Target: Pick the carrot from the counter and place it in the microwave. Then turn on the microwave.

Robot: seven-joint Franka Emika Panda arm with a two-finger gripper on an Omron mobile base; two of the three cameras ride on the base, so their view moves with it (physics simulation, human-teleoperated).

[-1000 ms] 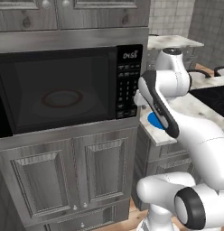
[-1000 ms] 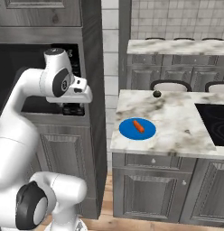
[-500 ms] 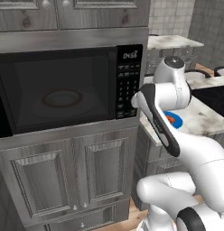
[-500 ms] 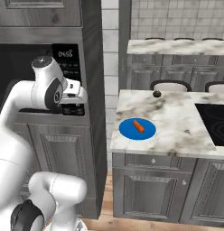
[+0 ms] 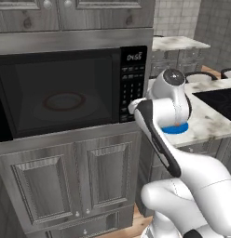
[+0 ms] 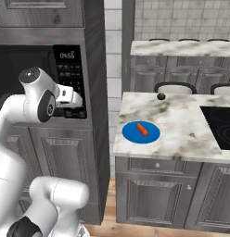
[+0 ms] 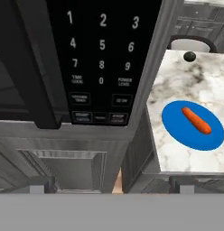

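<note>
Carrot lies on a round blue plate, which sits on the marble bench near its front left corner, just right of the microwave. From the hand camera the carrot lies slantwise across the plate. A small dark round thing sits on the bench behind the plate, toward the back edge. The microwave door is shut, its turntable dim behind the dark glass. The display reads 04:55. The keypad shows digits 1 to 9 and 0, with "TIME COOK" and "POWER LEVEL" flanking the 0; the lower buttons are too small to read. The pincer hangs in front of the keypad, left of the plate, holding nothing; its tips stand wide apart.
</note>
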